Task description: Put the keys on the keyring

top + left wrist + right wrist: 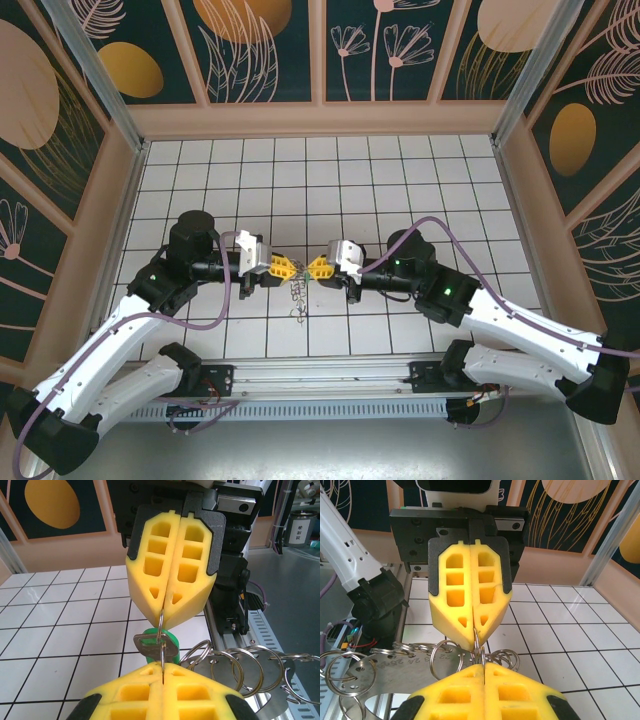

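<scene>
My left gripper and right gripper meet tip to tip above the middle of the tiled floor. Both are shut on one thin split ring of the keyring stretched between them. In the left wrist view my own left gripper is at the bottom and the right gripper above. A silvery key with a green head hangs on that ring, threaded through its hole. In the right wrist view the right gripper and left gripper pinch the ring wires. The remaining bunch dangles below.
Several more split rings and a flat stamped metal plate hang off the held ring. The metal rail with both arm bases runs along the near edge. Wooden walls enclose the white tiled floor.
</scene>
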{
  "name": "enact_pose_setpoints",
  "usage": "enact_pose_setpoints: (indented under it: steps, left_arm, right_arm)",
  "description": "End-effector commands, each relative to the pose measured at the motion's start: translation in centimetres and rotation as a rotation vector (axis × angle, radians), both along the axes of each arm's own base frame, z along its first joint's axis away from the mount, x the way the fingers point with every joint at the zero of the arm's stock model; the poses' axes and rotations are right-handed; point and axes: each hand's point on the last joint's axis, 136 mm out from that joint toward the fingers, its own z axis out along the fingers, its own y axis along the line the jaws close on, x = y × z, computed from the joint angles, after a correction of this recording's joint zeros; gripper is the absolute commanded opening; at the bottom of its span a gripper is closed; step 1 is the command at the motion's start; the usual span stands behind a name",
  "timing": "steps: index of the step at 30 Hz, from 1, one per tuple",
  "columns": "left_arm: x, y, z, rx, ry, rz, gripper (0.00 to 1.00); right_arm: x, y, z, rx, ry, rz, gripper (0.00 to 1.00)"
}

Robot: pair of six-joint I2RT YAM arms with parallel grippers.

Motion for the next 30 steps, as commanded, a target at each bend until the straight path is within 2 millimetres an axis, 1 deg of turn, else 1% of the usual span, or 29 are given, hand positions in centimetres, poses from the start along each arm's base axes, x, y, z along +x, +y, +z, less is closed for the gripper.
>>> enact_pose_setpoints:
  steps: [1, 10, 15, 24, 30]
  left_arm:
    - [-0.41, 0.09, 1.08, -0.025, -0.052, -0.016, 0.0]
    - [-0.23, 0.1, 0.94, -0.02, -0.055, -0.006, 0.0]
    - [-0.24, 0.09, 0.95, -0.02, -0.055, -0.008, 0.0]
    - [-0.23, 0.1, 0.91, -0.019, -0.054, -0.006, 0.0]
    - [-0.25, 0.13, 0.96, -0.02, -0.056, -0.005, 0.0]
  right_arm:
    - [-0.06, 0.21, 0.49, 0.032, 0.0, 0.016, 0.0]
    - [-0.32, -0.19, 0.85, 0.035, 0.003, 0.016, 0.0]
    - [-0.37, -0.21, 0.52, 0.026, 0.008, 0.018, 0.0]
    - [-0.47, -0.4, 0.78, 0.026, 0.008, 0.016, 0.0]
    - [-0.52, -0.36, 0.51, 0.018, 0.014, 0.02, 0.0]
